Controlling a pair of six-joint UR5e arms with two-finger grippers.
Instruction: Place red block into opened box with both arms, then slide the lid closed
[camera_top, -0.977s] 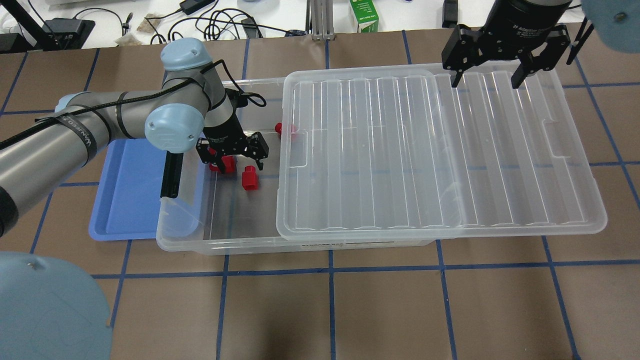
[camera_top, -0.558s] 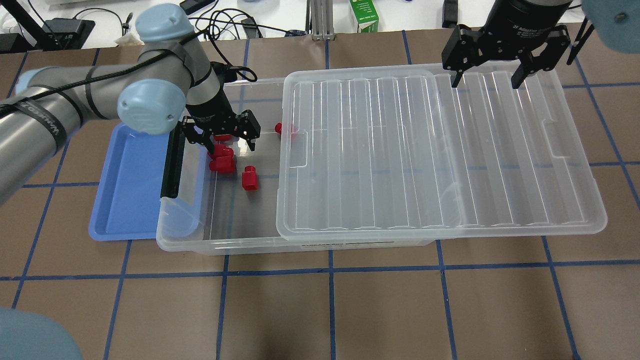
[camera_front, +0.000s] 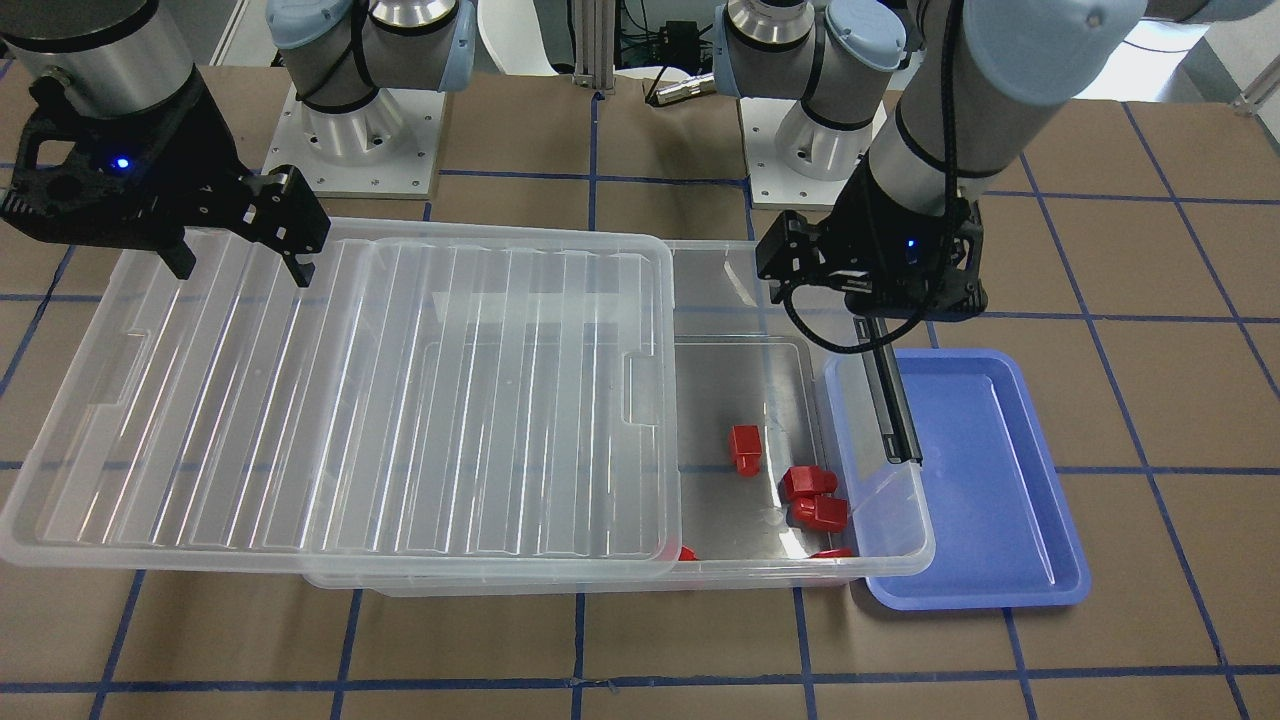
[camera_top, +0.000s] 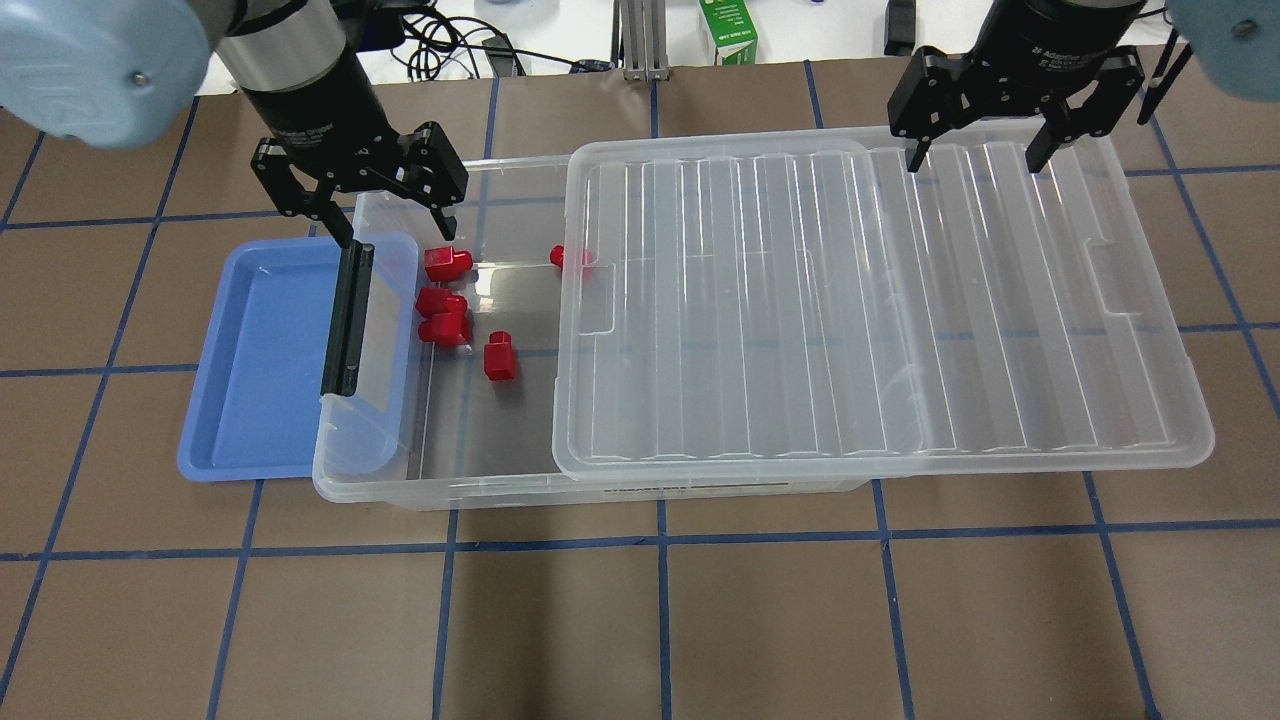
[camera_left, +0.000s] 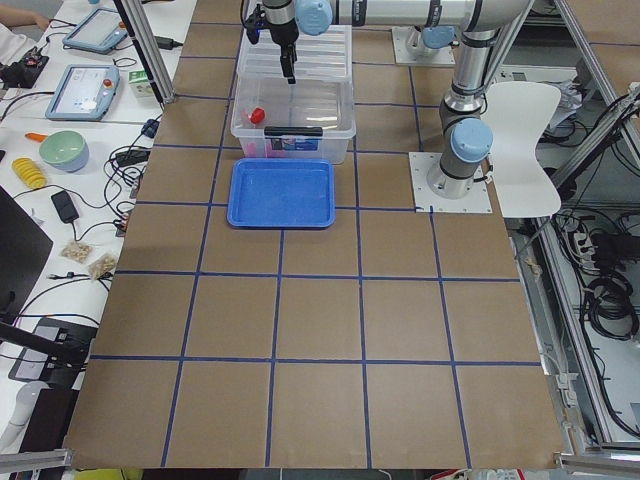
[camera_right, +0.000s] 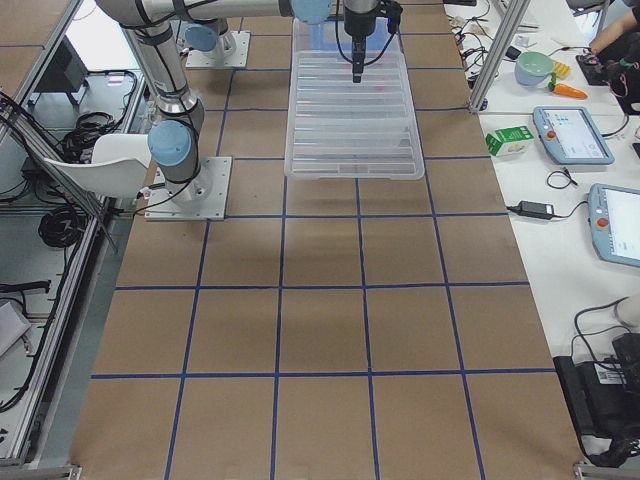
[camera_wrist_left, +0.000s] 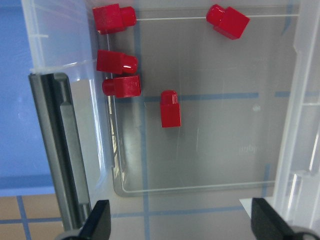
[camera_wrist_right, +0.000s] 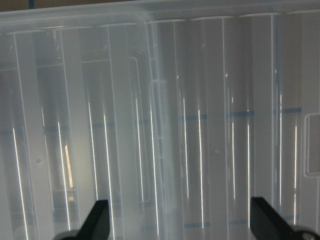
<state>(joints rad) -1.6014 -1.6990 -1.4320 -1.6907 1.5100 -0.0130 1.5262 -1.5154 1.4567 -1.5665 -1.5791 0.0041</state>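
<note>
The clear box stands with its lid slid to the right, leaving the left end uncovered. Several red blocks lie on the box floor there, and the left wrist view shows them loose. One more sits at the lid's edge. My left gripper hangs open and empty above the box's far left corner, clear of the blocks. My right gripper hovers open over the lid's far right edge, holding nothing.
A blue tray lies against the box's left end, partly under it. The black latch bar runs along that end. Cables and a green carton sit beyond the table's far edge.
My left gripper has lifted up out of the box and drawn back toward its far wall, staying open and uncovering the red blocks below. The right gripper has hardly moved.
</note>
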